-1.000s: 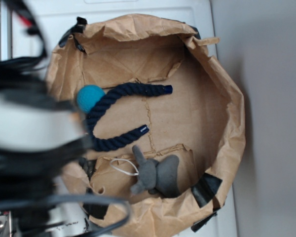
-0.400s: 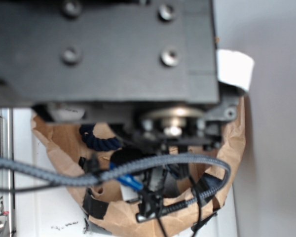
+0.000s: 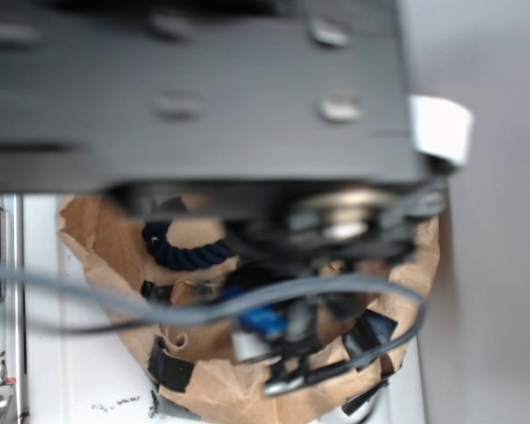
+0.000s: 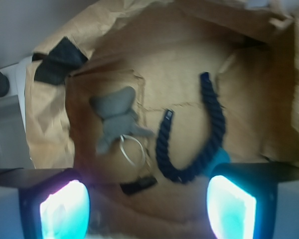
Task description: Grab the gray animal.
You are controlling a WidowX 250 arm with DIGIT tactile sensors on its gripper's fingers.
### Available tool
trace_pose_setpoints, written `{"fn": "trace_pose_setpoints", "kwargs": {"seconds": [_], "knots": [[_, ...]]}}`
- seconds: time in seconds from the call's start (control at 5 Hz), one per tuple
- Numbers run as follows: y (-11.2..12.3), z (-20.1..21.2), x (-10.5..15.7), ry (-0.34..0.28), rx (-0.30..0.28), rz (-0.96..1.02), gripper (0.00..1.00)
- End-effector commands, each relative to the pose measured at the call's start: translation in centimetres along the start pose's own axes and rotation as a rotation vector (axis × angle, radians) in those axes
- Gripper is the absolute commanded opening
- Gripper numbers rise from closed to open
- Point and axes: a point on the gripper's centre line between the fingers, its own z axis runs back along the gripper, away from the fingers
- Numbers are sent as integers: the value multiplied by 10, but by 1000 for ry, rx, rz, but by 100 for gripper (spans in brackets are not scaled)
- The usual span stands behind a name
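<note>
Above, gray animal (image 4: 117,115) lies unobstructed.

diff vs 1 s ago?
The robot arm swung in from the left and now covers most of the exterior view. Gripper open, holding nothing. The small gray plush animal and curved navy rope look unmoved in the brown paper-lined bin.

- The exterior view looks straight down from overhead, with the blurred robot arm (image 3: 203,97) very near the lens, covering most of it.
- The wrist view looks down from above.
- Both share the brown paper basin (image 3: 97,247) (image 4: 50,124) and navy rope (image 3: 190,252) (image 4: 209,134).
</note>
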Motion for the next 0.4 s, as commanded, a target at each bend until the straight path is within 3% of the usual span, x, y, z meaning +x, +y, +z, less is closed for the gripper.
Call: {"fn": "trace_pose_setpoints", "kwargs": {"seconds": [0.0, 0.2], "knots": [[22, -9, 35, -78, -100, -11, 100], [21, -41, 32, -119, -61, -55, 100]]}}
